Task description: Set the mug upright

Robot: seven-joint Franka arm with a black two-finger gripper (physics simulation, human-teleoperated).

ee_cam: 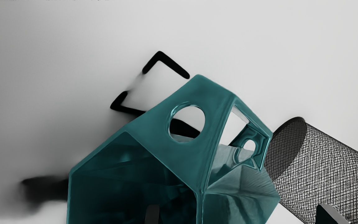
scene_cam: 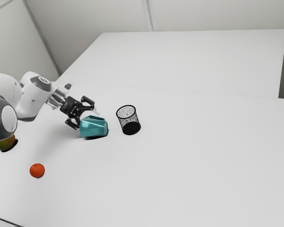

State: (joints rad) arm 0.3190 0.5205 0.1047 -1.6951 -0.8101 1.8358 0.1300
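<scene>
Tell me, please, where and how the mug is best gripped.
I would pinch the mug by its rim, coming from the mouth side, one finger inside and one outside. The mug lies on its side with its open mouth toward the gripper, and the wall looks thin enough there to pinch.

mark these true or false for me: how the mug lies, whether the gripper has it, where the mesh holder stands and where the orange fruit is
1. The mug lies on its side. True.
2. The gripper is shut on the mug. False: its fingers stand open.
3. The mesh holder stands to the exterior view's right of the mug. True.
4. The orange fruit is inside the mesh holder. False: it lies on the table, further to the exterior view's left than the mug.
</scene>
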